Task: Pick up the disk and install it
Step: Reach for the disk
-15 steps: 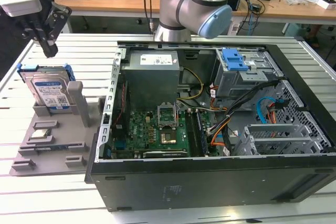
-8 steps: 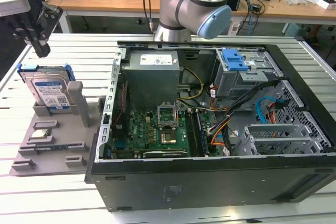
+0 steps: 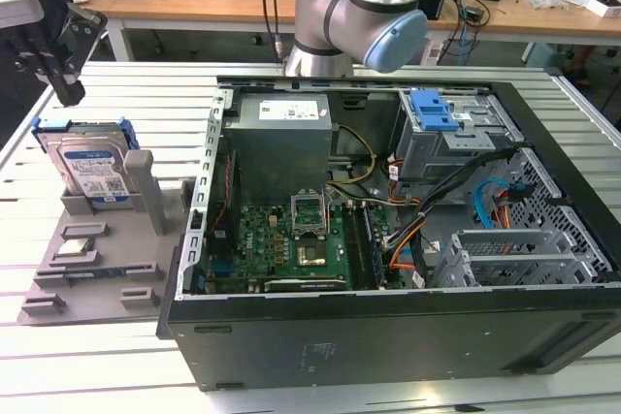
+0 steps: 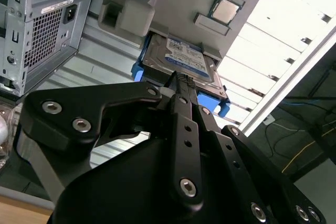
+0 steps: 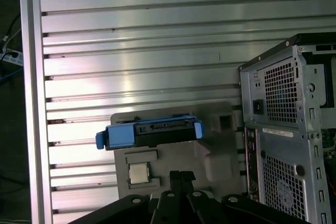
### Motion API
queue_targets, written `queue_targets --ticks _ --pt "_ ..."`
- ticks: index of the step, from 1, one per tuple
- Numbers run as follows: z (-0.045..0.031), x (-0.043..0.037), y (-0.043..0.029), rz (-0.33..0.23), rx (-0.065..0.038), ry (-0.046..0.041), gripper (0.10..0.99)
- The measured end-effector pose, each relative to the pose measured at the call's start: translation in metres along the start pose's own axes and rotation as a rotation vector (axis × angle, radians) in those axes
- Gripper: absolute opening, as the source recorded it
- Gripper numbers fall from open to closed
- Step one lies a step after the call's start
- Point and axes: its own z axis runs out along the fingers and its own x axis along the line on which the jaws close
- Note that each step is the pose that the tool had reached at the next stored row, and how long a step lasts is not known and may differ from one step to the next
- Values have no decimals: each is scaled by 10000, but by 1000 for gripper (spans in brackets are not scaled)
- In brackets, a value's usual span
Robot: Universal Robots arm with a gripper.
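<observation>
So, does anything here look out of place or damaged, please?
Nothing stands out. The silver, blue-framed rectangular disk stands upright in the grey plastic holder, the small square silver chip lies flat in its recess, and the black gripper hangs above the disk, not touching it.

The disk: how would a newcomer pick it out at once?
Find the open computer case; on the exterior view's left of it lies a grey tray. At the tray's far end the disk stands on edge: silver, blue-framed, with a white-and-blue label, unlike the small square chip lying flat.
</observation>
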Motion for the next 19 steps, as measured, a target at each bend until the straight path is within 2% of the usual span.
queue_targets --ticks 1,19 --pt "-1 32 -2 0 0 1 106" --pt "-6 256 -19 0 -1 0 106"
